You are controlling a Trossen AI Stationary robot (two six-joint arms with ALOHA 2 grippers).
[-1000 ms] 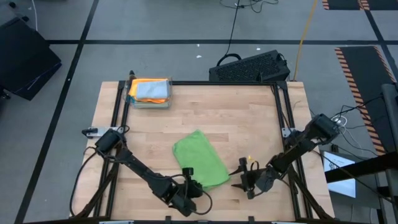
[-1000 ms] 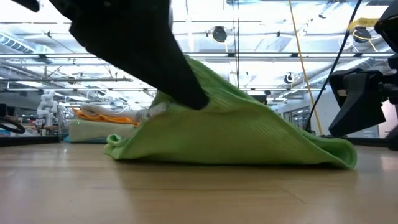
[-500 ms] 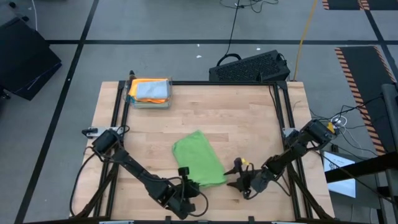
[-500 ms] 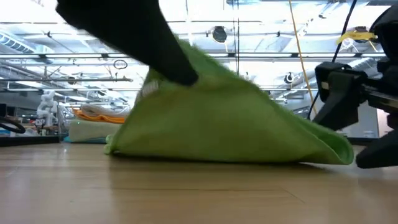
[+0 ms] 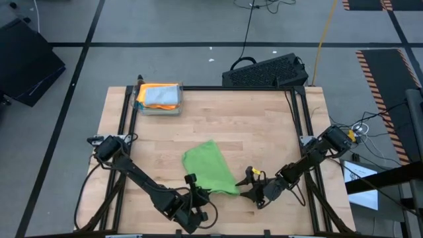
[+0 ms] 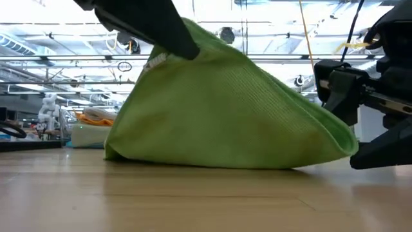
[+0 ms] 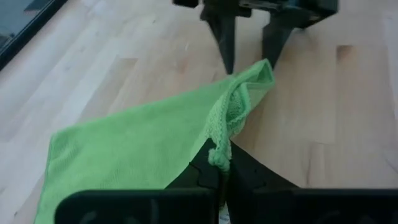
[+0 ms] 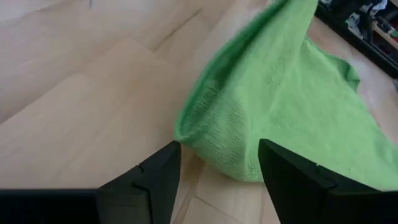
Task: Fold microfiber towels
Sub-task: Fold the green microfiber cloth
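While the camera above is looking straight down, the bright green square microfiber towel [image 5: 210, 167] is lying on the near middle of the pale wooden table [image 5: 264, 132], with the left gripper [image 5: 192, 187] pinching its near edge and the right gripper [image 5: 247, 184] sitting just beside its near right corner; a stack of folded cloths, orange with a light one on top [image 5: 158, 96], is resting at the far left corner, well apart

At table height, the green towel [image 6: 225, 109] is rising like a tent, its peak being held up by the dark left fingers [image 6: 170, 35], while the right gripper [image 6: 357, 129] is standing just beside the towel's low right corner; the orange stack [image 6: 96, 119] is showing far behind

Past the left wrist, the left gripper [image 7: 221, 171] is sitting closed tight on a bunched fold of the towel [image 7: 143, 146], and the right arm's two dark fingers [image 7: 225, 34] are pointing down beside the far corner

Past the right wrist, the right gripper [image 8: 217, 163] is standing with its fingers apart, gripping nothing, the towel's [image 8: 280, 106] rounded corner lying between and just ahead of them
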